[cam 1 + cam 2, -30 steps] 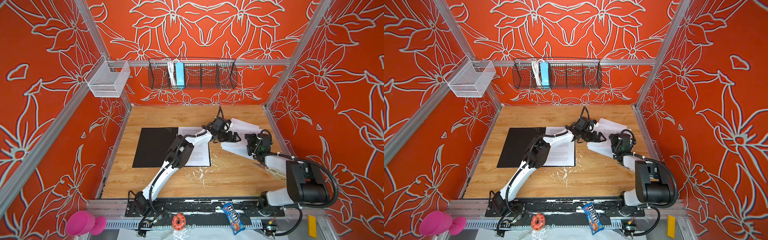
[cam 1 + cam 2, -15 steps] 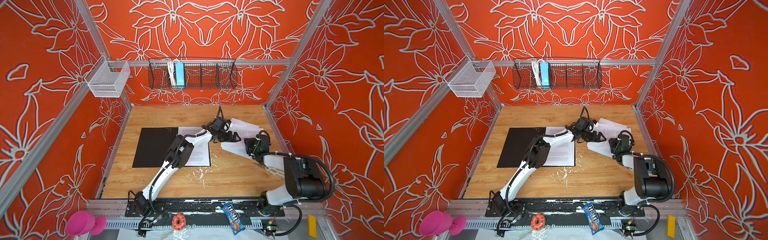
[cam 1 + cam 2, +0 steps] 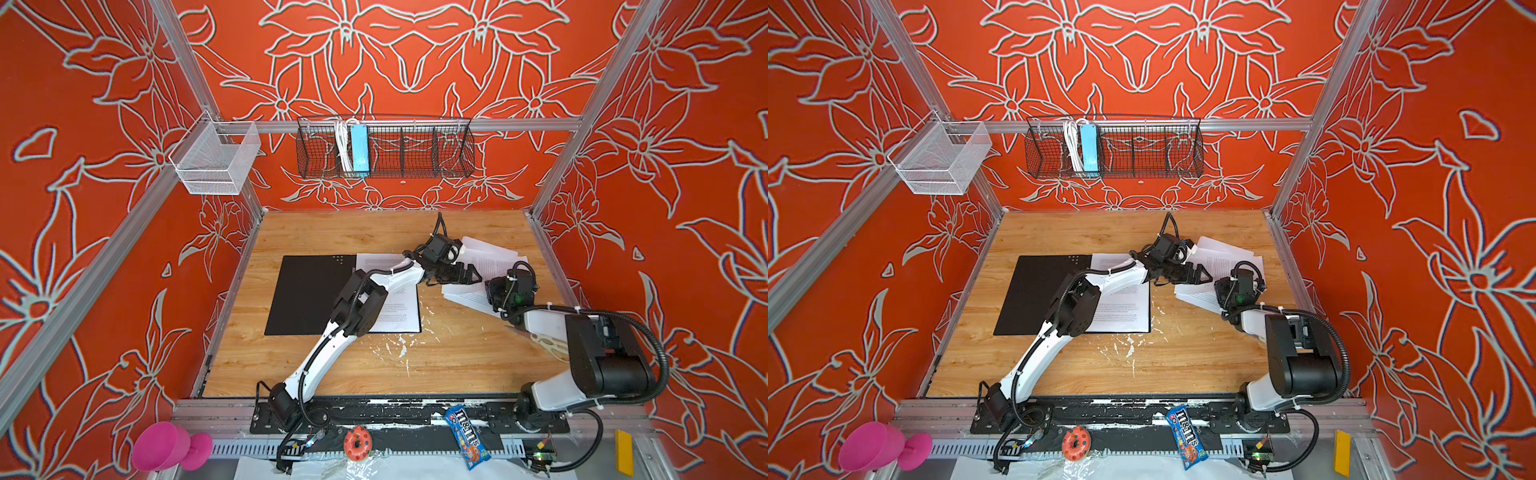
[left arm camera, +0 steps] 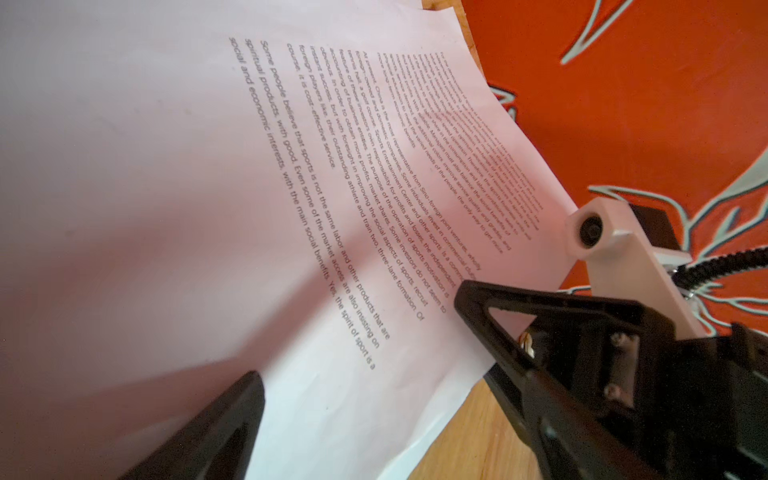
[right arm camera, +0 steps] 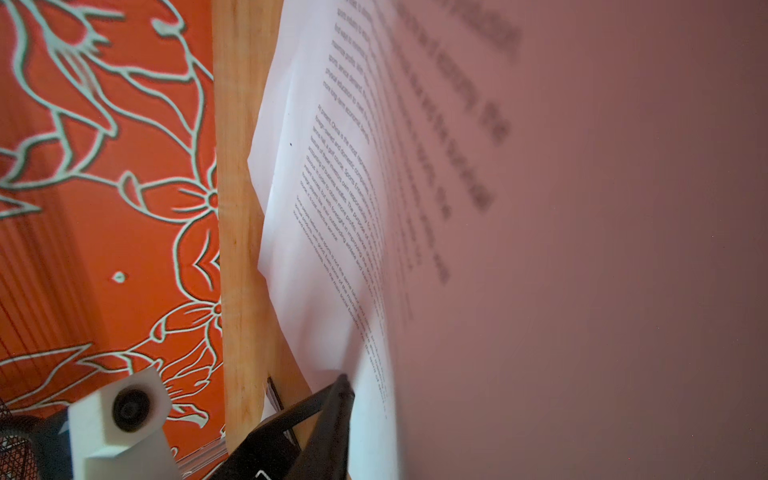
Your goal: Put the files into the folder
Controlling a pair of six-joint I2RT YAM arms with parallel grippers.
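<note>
Folder: the folder (image 3: pixel 307 295) lies open on the counter (image 3: pixel 353 232), black inside up, on the left-centre in both top views.
Filed so far: one printed sheet (image 3: pixel 397 311) rests on the folder's right half, partly under the left arm.
Files left: the loose files (image 3: pixel 488 262) sit fanned on the counter to the right of the folder, apart from it.
Left pincer: the left pincer (image 3: pixel 463 275) hangs over the stack's folder-side edge with its jaws spread wide and nothing between them. Its pose is unchanged over the last second.
Right pincer: the right pincer (image 3: pixel 498 293) is at the stack's near edge. Its wrist view shows one finger (image 5: pixel 334 405) with its tip on a printed sheet. A sheet bowed up close to the lens hides the other finger, so I cannot tell whether it has pinched paper.
Just changed: the right arm has leaned in slightly toward the stack.
Meaning: likely a grasp is being made on the top sheets, and the carry to the folder is not yet begun.
</note>
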